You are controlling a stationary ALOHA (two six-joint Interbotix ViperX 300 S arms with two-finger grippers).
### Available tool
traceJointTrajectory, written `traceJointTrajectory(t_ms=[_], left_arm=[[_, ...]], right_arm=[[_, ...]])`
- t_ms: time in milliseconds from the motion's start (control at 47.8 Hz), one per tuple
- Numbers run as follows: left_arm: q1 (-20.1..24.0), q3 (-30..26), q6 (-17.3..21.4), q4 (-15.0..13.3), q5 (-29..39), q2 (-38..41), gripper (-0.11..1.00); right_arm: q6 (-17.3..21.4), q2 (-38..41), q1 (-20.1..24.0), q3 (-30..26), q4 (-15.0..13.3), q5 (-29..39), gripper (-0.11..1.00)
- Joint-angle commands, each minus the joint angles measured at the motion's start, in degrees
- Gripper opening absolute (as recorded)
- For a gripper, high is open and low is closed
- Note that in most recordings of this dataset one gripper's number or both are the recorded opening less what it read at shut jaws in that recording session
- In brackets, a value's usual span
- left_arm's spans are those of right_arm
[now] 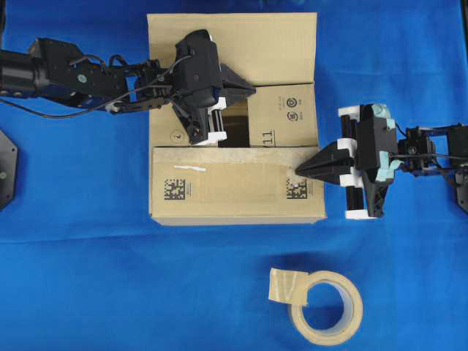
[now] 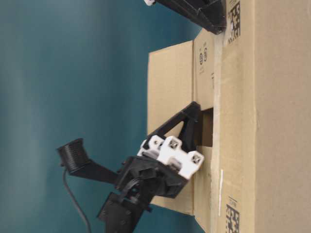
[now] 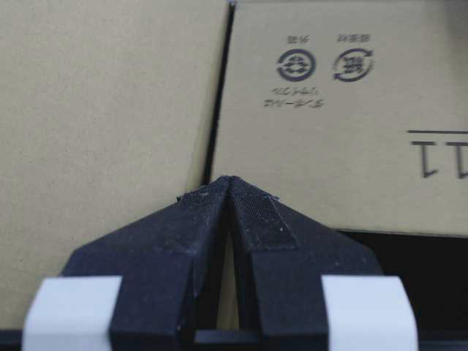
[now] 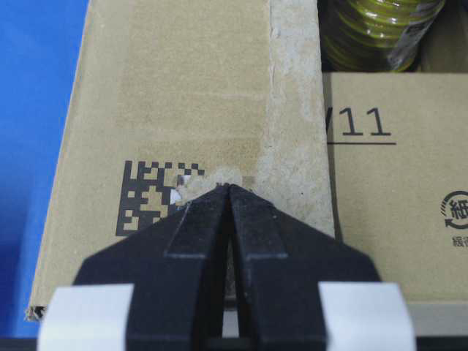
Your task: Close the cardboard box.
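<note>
Both closed: left gripper (image 1: pixel 247 89), right gripper (image 1: pixel 301 170) pressing cardboard box (image 1: pixel 234 191) flaps.

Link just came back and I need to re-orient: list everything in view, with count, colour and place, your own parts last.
cardboard box: one, brown, centre of the table; near long flap folded flat, a dark gap open in the middle of the top.
yellow-green coiled item: one, seen through the gap inside the box in the right wrist view; what it is I cannot tell.
tape roll: one, beige, on the cloth in front of the box, towards the right.
tablecloth: one, blue, under everything.
left tool: one, black with white parts, shut, tip on the top flaps near the gap.
right tool: one, black with white parts, shut, tip on the near flap by its right QR code.
</note>
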Motion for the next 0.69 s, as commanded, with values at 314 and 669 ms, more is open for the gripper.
traceJointTrajectory(t_ms=[314,669], left_arm=[[0.0,-5.36,1.32,-0.09,12.48,-12.3,0.0],[6.68,-13.36,6.15,0.0,23.99,-14.24,0.0]], right_arm=[[-0.09,-0.09,0.09,-1.14,0.18,-0.26,0.0],[-0.18,-0.09,0.09,-1.14,0.09,-0.26,0.0]])
